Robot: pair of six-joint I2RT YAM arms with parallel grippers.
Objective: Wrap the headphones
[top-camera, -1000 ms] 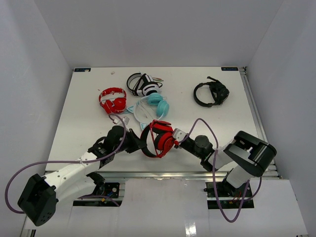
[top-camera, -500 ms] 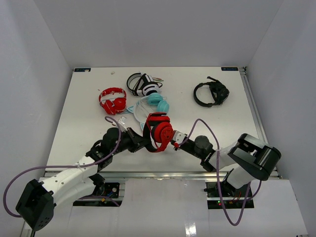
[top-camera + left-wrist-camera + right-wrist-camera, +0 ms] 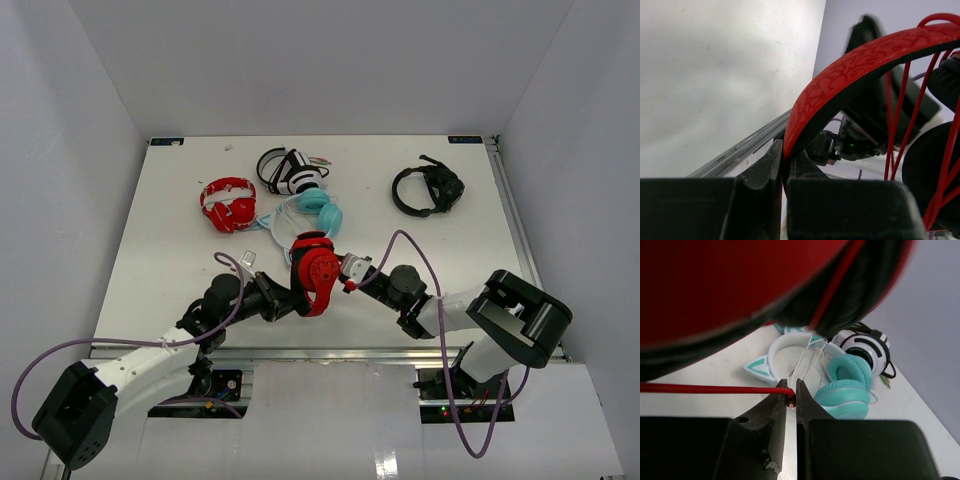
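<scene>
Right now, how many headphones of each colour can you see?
red-and-black headphones: 1
red headphones: 1
black-and-white headphones: 1
teal-and-white headphones: 1
black headset: 1
Total: 5

A white desk (image 3: 170, 230) is enclosed on three sides by plain pale grey walls (image 3: 320, 60). Aluminium rails (image 3: 340, 354) border it. The light is soft and even.

Pinches thin red cable (image 3: 715, 388) at the tips of the right gripper (image 3: 791, 396). Fills the top with the blurred red-and-black headphones (image 3: 730, 285). Shows teal-and-white headset (image 3: 845, 385) and black-and-white headset (image 3: 862, 347) on the table (image 3: 705, 370) beyond.
</scene>
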